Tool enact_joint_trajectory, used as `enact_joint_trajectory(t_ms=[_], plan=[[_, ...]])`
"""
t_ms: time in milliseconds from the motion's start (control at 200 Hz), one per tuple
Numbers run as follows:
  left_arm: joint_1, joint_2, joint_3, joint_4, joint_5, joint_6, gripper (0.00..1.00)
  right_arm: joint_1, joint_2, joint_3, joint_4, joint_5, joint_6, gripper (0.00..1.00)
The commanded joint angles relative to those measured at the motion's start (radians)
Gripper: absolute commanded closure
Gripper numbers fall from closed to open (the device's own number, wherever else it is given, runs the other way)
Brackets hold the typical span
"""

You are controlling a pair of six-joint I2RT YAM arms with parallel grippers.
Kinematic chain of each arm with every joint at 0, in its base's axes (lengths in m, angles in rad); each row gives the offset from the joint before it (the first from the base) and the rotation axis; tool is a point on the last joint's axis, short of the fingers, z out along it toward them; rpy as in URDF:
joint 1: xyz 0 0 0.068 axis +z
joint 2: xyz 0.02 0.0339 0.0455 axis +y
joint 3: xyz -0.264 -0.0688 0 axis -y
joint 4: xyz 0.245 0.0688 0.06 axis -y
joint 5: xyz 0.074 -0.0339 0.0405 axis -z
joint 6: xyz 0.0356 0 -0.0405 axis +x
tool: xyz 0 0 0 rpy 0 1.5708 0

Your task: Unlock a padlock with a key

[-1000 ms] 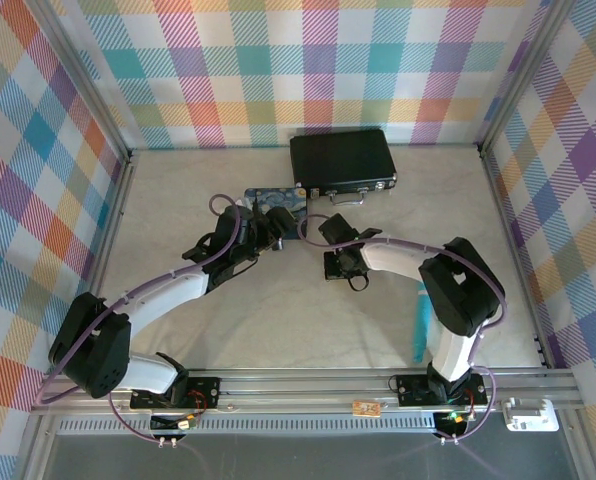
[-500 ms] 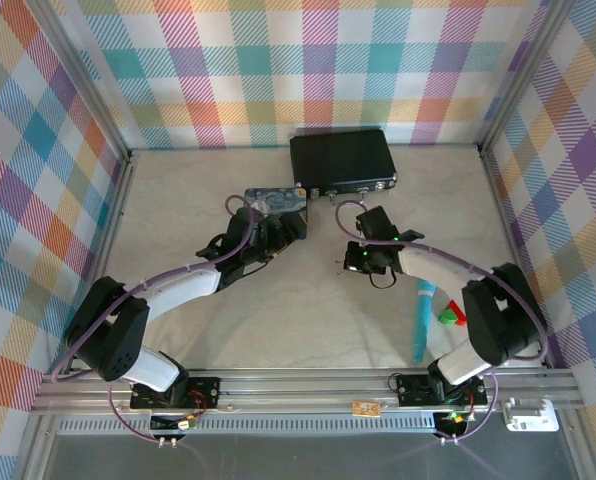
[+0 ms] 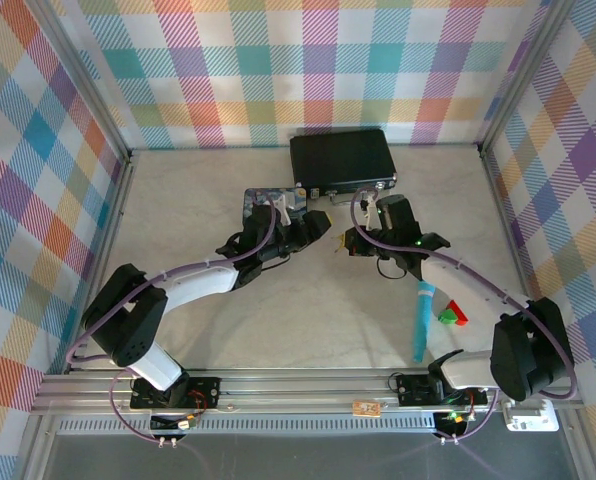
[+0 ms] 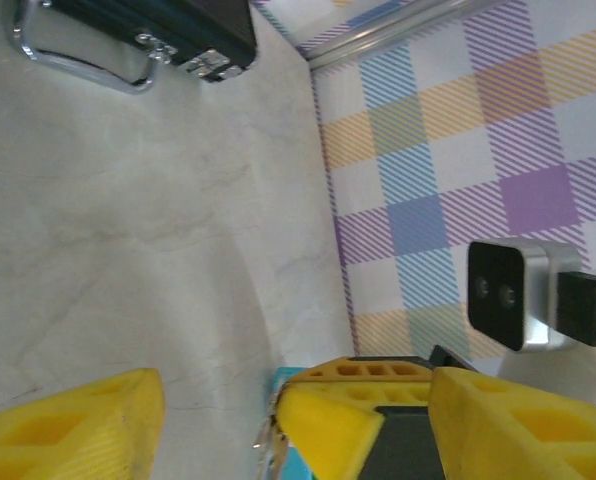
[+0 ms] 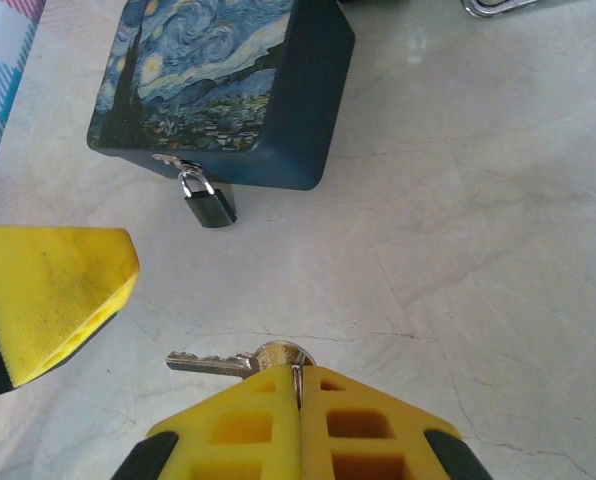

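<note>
The left arm has reached further toward the middle and the right arm has risen since the earlier frame, so the left pincer (image 3: 316,222) and right pincer (image 5: 298,388) now face each other just in front of the tin (image 5: 218,90). The padlock (image 5: 210,205) hangs from the tin's front clasp, its body resting on the worktop (image 5: 458,230). It looks small, light and rigid, yet loose on its shackle, so it would likely swing away from a push. The flat sides of the body seem the place to pinch it, leaving the underside free for the key (image 5: 218,362). That key is thin, stiff and probably slippery; the right pincer is clamped on its head, blade sticking out sideways. The left pincer's jaws stand apart with nothing between them, one finger (image 5: 48,290) near the padlock but not touching. The tin's wall crowds the padlock from behind. The briefcase (image 3: 343,160) sits beyond, and the pen (image 3: 420,320) lies well apart.
</note>
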Motion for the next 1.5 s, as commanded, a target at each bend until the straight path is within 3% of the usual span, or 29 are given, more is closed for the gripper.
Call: enact_joint_trajectory(t_ms=[0, 435, 800, 965, 1165, 1305, 1495], plan=[[-0.017, 0.012, 0.026, 0.083, 0.038, 0.039, 0.36, -0.006, -0.033, 0.028, 0.007, -0.039, -0.032, 1.00], [-0.026, 0.072, 0.032, 0.085, 0.080, 0.024, 0.56, -0.006, -0.043, -0.015, 0.070, -0.093, 0.034, 1.00], [-0.026, 0.059, 0.026, 0.064, 0.078, 0.041, 1.00, -0.008, -0.056, -0.011, 0.043, -0.092, 0.011, 1.00], [-0.013, 0.015, 0.069, -0.064, 0.131, 0.198, 1.00, -0.034, -0.106, -0.005, -0.004, -0.146, -0.106, 0.72], [0.037, -0.007, 0.227, -0.383, 0.354, 0.493, 1.00, -0.149, -0.136, -0.002, -0.031, -0.446, -0.268, 0.72], [0.065, 0.011, 0.299, -0.504, 0.510, 0.584, 1.00, -0.198, -0.136, -0.023, 0.005, -0.625, -0.289, 0.71], [0.071, 0.018, 0.338, -0.561, 0.577, 0.652, 1.00, -0.202, -0.126, -0.044, 0.052, -0.757, -0.280, 0.67]])
